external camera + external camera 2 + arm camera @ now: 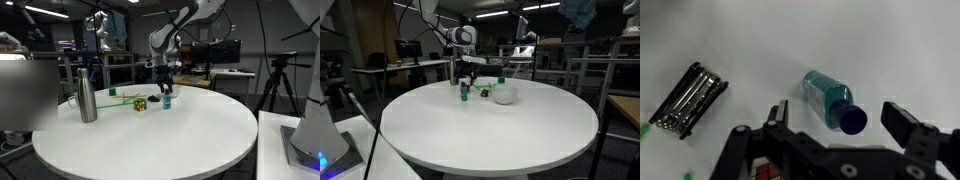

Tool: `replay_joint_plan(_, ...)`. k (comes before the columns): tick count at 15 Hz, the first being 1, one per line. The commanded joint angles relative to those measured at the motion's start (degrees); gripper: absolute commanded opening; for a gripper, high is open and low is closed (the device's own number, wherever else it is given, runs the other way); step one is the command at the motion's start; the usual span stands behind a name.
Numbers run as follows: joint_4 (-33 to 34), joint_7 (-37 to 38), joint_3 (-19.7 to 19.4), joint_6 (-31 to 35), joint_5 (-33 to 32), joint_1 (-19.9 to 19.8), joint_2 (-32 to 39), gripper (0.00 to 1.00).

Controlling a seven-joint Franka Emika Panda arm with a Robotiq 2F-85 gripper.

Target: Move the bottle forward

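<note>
The small teal-blue bottle (167, 99) stands upright on the round white table (150, 140), also in an exterior view (464, 92). In the wrist view the bottle (825, 95) is seen from above, and its cap looks dark there. My gripper (163, 80) hangs just above the bottle in both exterior views (466, 78). In the wrist view the gripper (838, 118) is open, with one finger on each side of the cap and a gap on both sides. It holds nothing.
A tall steel flask (88, 95) stands at the table's side. A small multicoloured cube (140, 103) sits close to the bottle. A black folding tool set (690, 98) lies nearby. A white bowl-like object (504, 94) sits beside the bottle.
</note>
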Motion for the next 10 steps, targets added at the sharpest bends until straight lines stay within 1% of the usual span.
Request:
replay_joint_plan(1, 2.4, -0.1, 1.2, -2.5, 0.9, -1.4, 1.4, 1.0)
replay_joint_plan(10, 2.1, 0.1, 1.2, -2.7, 1.1, -1.7, 1.8, 1.0)
